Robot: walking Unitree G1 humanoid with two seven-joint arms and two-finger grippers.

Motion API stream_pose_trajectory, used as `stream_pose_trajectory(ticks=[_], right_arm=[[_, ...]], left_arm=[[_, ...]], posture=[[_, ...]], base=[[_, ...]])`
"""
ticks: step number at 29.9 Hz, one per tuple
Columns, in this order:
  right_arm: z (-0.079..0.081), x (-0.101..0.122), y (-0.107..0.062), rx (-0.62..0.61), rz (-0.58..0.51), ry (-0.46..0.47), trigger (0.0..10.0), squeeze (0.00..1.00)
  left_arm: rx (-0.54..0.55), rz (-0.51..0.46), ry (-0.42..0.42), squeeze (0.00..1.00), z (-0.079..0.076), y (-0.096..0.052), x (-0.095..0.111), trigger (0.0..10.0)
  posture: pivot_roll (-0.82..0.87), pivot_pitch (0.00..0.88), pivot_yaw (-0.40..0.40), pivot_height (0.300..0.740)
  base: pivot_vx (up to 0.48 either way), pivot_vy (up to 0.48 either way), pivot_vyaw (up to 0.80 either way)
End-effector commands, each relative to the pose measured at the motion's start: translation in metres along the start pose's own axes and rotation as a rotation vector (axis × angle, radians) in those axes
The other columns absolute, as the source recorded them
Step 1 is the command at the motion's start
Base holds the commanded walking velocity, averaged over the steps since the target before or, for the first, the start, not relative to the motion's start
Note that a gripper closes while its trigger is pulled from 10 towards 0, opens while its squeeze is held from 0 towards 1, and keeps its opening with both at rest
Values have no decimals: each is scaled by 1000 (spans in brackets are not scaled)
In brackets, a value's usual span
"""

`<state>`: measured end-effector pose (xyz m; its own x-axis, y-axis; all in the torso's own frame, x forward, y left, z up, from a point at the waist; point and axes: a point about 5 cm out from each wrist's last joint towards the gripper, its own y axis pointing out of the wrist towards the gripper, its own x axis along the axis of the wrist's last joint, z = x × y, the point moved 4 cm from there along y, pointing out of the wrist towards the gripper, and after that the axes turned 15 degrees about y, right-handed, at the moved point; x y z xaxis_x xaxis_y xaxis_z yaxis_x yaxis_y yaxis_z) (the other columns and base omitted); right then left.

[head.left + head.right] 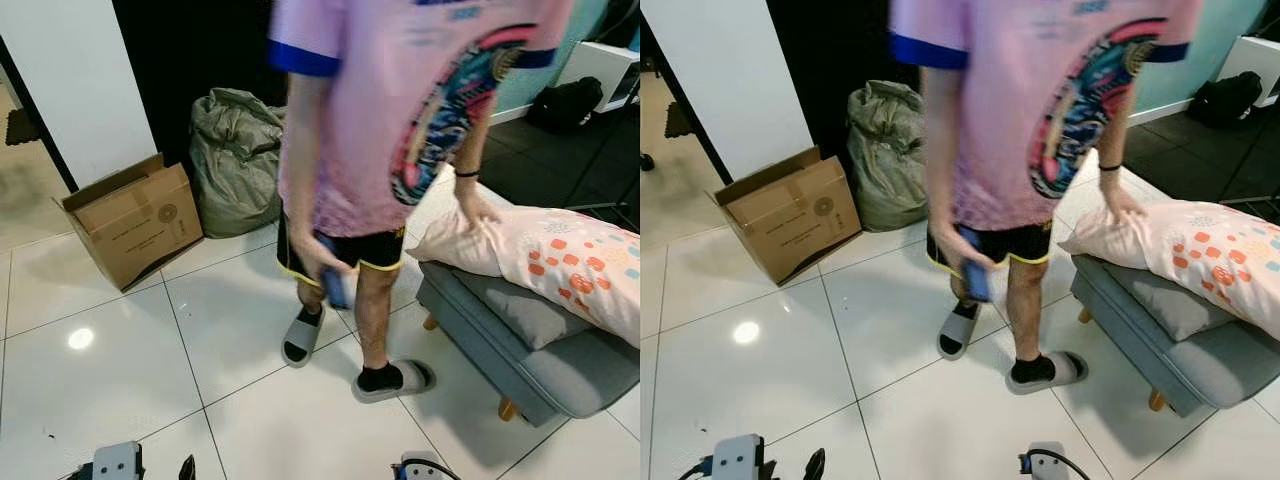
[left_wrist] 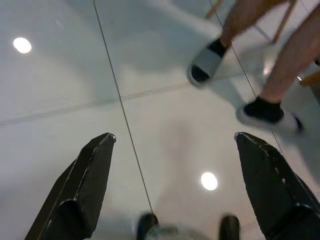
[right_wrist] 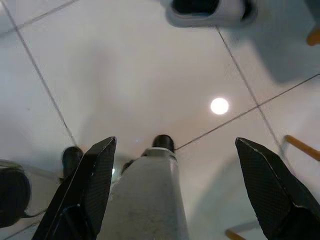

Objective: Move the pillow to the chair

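Note:
A cream pillow [image 1: 560,260] with orange and pink patches lies on a grey padded chair [image 1: 530,350] at the right. A person [image 1: 400,120] in a pink shirt stands in front of me, one hand [image 1: 478,208] on the pillow's near end and a blue object in the other hand. Both my arms hang low over the white tile floor. My left gripper [image 2: 175,137] is open with nothing between its fingers. My right gripper [image 3: 175,140] is open too, over the bare floor near the person's slipper [image 3: 210,12].
An open cardboard box [image 1: 135,220] sits on the floor at the left beside a stuffed green sack [image 1: 235,160]. A white wall panel [image 1: 80,80] and a dark opening stand behind them. A black bag [image 1: 565,103] lies far right.

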<state>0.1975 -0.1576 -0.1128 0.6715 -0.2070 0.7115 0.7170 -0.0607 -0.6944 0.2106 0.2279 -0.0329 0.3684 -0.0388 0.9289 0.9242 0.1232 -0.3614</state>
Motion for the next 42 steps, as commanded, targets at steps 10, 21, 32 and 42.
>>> stream_pose_trajectory(ticks=[10,21,32,42], right_arm=[[-61,109,21,-42,-144,-38,10000,0],[-53,164,28,-12,-194,-54,10000,0],[-43,172,29,49,-196,-43,10000,0],[-40,184,28,76,-235,-14,10000,0]], left_arm=[[79,-35,57,0,19,26,26,10000],[96,23,56,0,30,46,28,10000],[105,31,145,0,31,55,32,10000],[110,29,141,0,31,57,32,10000]], posture=[[-111,118,-16,740],[-102,107,-22,740],[-107,110,-32,740],[-117,109,-32,740]], base=[[0,0,-528],[0,0,-753],[0,0,-754],[0,0,-378]])
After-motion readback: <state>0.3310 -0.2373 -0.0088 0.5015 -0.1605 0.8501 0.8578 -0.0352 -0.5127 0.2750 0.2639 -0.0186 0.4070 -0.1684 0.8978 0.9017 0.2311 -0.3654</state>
